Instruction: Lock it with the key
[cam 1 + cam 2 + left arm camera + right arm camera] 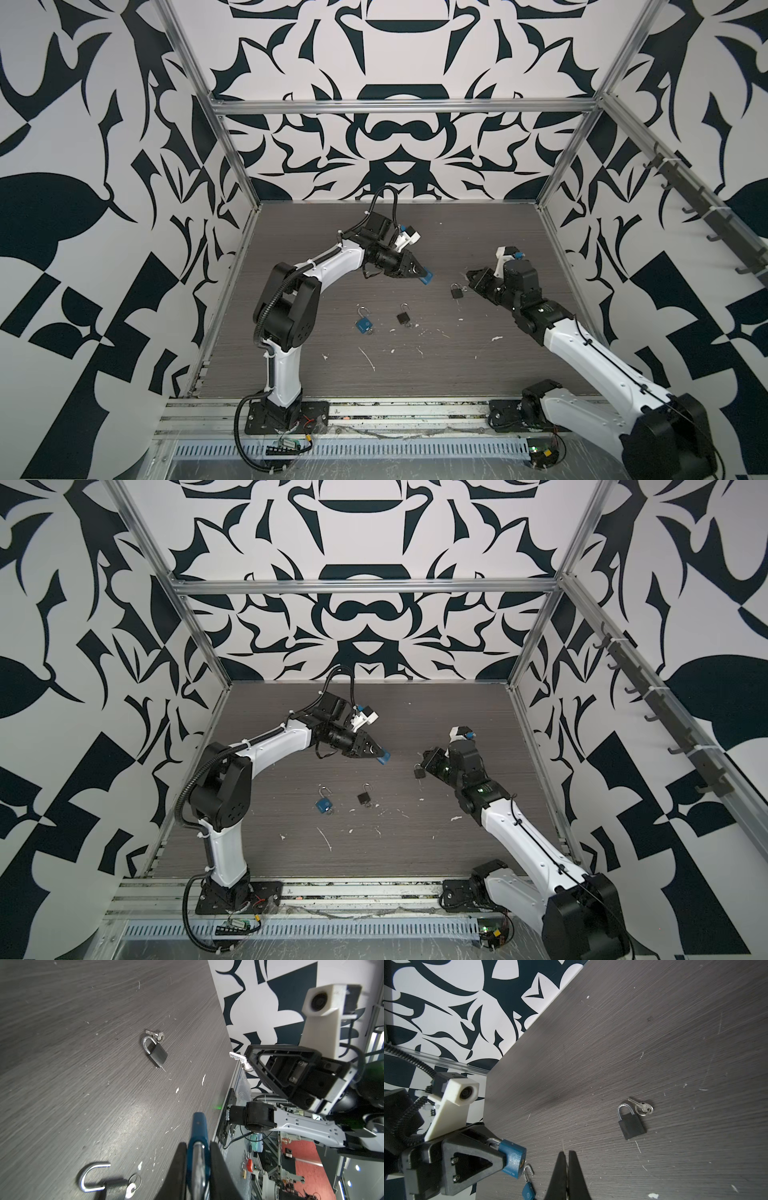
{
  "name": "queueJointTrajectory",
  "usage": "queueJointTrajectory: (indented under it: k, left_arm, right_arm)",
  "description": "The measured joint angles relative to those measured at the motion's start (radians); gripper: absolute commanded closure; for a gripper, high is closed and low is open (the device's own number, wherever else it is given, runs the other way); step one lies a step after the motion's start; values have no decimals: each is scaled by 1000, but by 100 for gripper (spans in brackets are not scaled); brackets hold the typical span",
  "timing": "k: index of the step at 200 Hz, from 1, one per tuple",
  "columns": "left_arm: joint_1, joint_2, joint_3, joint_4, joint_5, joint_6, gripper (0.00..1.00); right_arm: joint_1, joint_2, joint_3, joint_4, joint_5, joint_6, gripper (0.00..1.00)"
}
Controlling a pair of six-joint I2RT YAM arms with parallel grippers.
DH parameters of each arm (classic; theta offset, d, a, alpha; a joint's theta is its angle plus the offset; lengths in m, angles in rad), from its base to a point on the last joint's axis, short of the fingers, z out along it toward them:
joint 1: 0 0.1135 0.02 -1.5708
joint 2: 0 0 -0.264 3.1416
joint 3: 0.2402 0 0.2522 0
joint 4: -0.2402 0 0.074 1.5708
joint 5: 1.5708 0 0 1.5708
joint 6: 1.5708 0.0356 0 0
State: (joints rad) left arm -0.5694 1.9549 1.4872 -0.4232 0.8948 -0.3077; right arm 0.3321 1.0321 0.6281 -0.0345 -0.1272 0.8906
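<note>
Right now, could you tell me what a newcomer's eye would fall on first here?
The left gripper holds a blue padlock aloft above mid-table. Facing it, the right gripper pinches a small key. On the table lie an open blue lock and two black locks.

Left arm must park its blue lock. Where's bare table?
Bare: table along the back wall; near stretch between left arm base and right arm base, flecks only. Crowded: middle, with open blue padlock, open black padlock, and shut black padlock by the right gripper.
</note>
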Motion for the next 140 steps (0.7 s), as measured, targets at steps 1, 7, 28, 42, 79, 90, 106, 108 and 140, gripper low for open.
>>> queueJointTrajectory:
  k: [1,7,28,42,79,90,106,108,140]
  left_arm:
    - [-1,2,3,-4,-1,4,100]
    - [-6,10,16,-18,-1,16,100]
    - [-20,38,59,-71,-8,71,100]
    - [-24,57,80,-100,-11,109,100]
    - [-30,126,159,-213,-23,229,100]
    - [-31,160,201,-251,-29,264,100]
    - [-31,212,271,-311,-35,312,100]
    - [-31,216,277,-316,-35,316,100]
    - [-32,329,428,-461,-40,413,100]
  right_arm:
    - [0,2,0,2,0,1,100]
    - [0,7,-1,6,-2,2,100]
    - [2,36,-1,26,-7,5,100]
    - [5,58,-1,37,-10,6,100]
    - [31,124,-1,83,-5,27,100]
    - [44,140,-3,101,3,33,100]
    - [60,159,-13,135,17,44,100]
    - [62,161,-15,137,19,45,100]
    - [75,204,-39,187,52,66,100]
